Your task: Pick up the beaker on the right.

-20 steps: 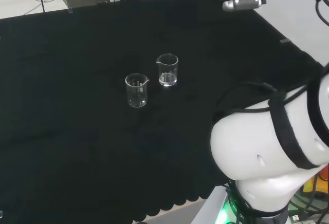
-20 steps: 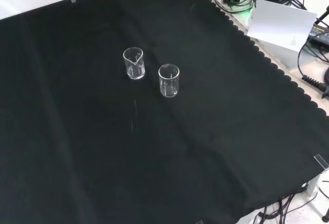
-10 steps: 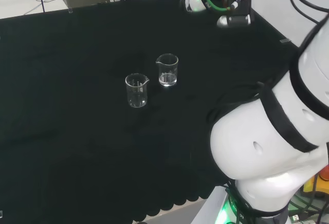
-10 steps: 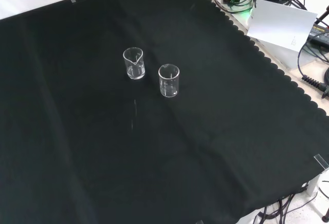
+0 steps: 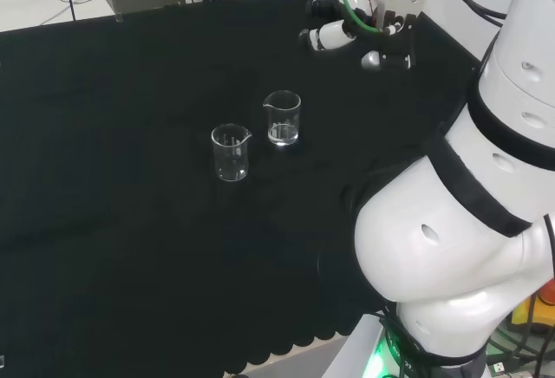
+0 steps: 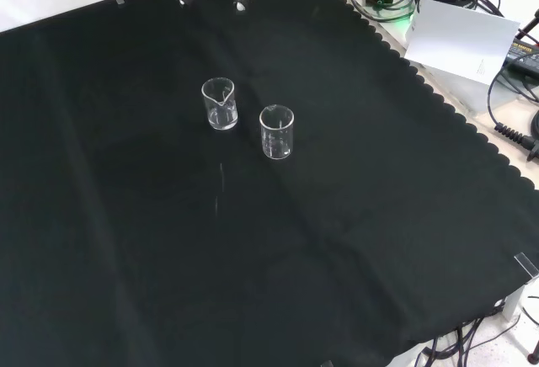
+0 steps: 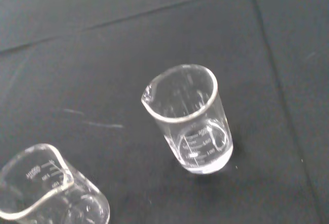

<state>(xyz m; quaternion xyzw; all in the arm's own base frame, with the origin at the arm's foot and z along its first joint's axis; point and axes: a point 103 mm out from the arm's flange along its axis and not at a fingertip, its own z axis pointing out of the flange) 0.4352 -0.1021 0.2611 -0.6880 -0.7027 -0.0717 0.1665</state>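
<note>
Above the table (image 6: 354, 241), the hand (image 5: 381, 31), fingers spread and empty, had descended nearer the right-hand beaker (image 5: 283, 118), still untouched.

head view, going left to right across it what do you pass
left beaker → right beaker → hand above the black cloth → the arm's white links

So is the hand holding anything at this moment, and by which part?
Nothing is held. The hand is above the cloth, apart from both beakers, and, which stand untouched.
</note>
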